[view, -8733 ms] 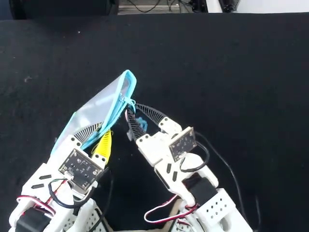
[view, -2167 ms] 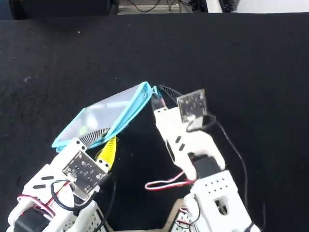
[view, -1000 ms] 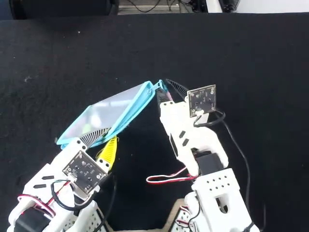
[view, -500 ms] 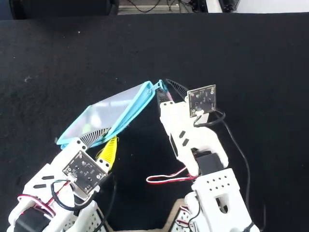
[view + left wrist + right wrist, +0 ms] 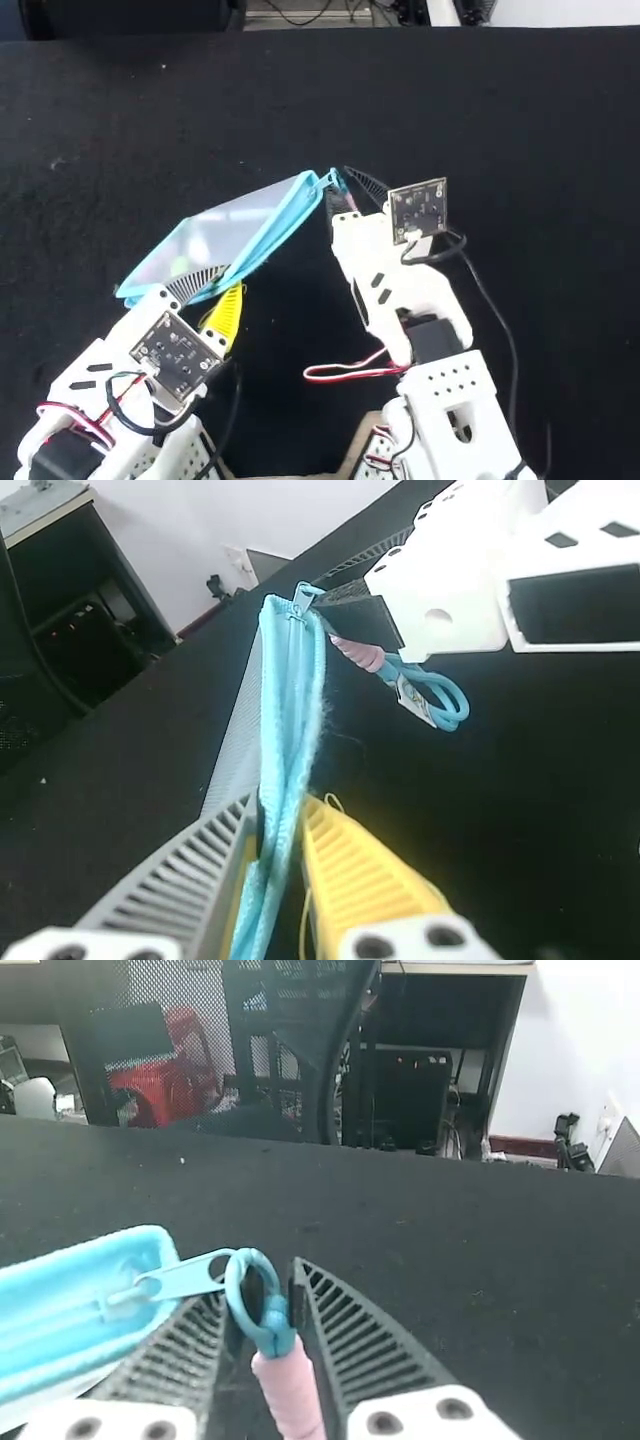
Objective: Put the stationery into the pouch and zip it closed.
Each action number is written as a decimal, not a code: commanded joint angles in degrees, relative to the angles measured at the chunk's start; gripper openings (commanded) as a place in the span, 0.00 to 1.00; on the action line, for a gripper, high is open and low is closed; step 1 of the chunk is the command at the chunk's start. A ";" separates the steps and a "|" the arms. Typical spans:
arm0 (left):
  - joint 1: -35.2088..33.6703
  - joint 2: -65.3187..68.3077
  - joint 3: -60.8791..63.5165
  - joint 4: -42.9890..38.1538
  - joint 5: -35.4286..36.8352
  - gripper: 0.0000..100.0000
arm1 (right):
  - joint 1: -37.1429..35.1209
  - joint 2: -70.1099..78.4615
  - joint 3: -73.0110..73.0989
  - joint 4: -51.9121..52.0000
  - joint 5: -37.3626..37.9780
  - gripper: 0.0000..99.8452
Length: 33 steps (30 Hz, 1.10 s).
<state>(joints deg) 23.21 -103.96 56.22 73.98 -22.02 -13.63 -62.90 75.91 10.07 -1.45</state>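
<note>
Left tool (image 5: pixel 222 287): clamped shut on the near, left end of the pouch (image 5: pixel 225 235)
Pouch axis: slants from the left tool away to the right; strung between both tools
Zipper pull (image 5: pixel 190 1275): at the pouch's far right tip; right tool (image 5: pixel 262 1290) closed on it
Table (image 5: pixel 520 120): black, beneath; office chair (image 5: pixel 290 1040) beyond its far edge

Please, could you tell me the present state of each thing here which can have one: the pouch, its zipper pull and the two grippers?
pouch: zipped closed along the length that shows, held at both ends.
zipper pull: at the pouch's end nearest the right gripper.
left gripper: fingers shut on the pouch.
right gripper: fingers shut on the zipper pull's cord.
</note>
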 commanded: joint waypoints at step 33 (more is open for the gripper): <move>-0.22 -0.53 -3.65 0.09 0.70 0.03 | -3.43 -36.00 4.70 21.63 -0.35 0.20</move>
<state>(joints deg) 23.03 -104.66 56.22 74.15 -21.93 -16.70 -89.71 78.64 31.43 -1.63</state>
